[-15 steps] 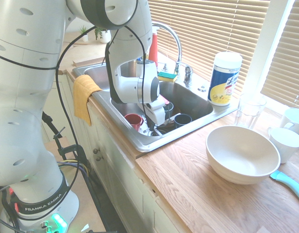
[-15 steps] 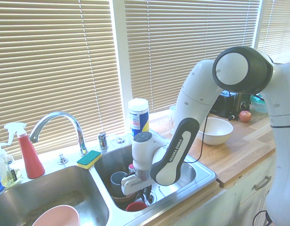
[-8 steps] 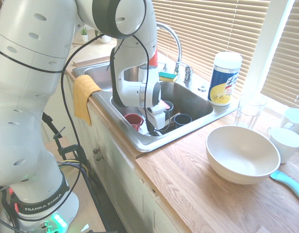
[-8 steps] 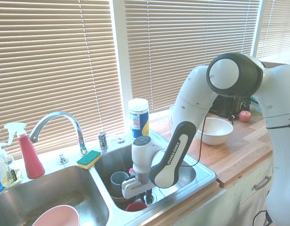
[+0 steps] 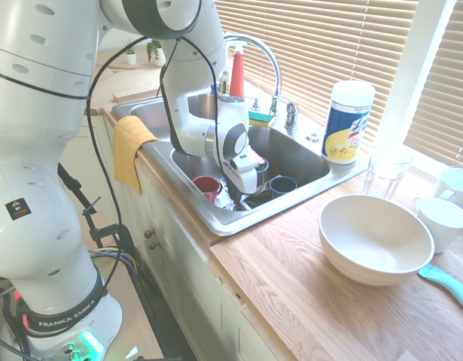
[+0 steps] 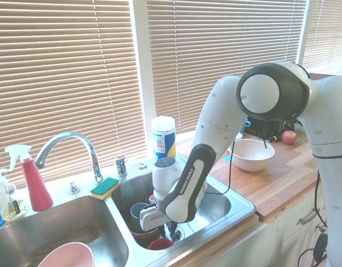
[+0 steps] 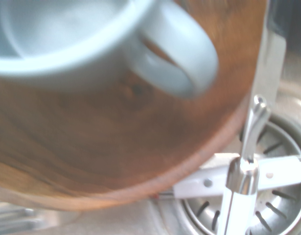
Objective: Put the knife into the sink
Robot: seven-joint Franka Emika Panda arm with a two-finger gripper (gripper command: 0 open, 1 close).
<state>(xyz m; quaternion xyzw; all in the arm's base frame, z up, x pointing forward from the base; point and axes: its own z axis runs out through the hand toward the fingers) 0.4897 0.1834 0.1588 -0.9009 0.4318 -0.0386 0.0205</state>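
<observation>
Kitchen with window blinds: wooden table (image 5: 321, 301) beside the steel sink (image 5: 306, 162). The knife (image 7: 241, 196) rises from the wrist view's bottom edge over the drain strainer (image 7: 282, 205), long axis near vertical there. Pincer (image 5: 241, 201) points down into the basin; it is slightly open and opening wider, its hold cannot be told.

Shiny steel sink (image 5: 306, 162); knife (image 7: 241, 196), blurry, looks metal with glossy white handle.

one sink (image 5: 310, 180), three bowls (image 5: 376, 238), two white mugs (image 5: 444, 222)
</observation>
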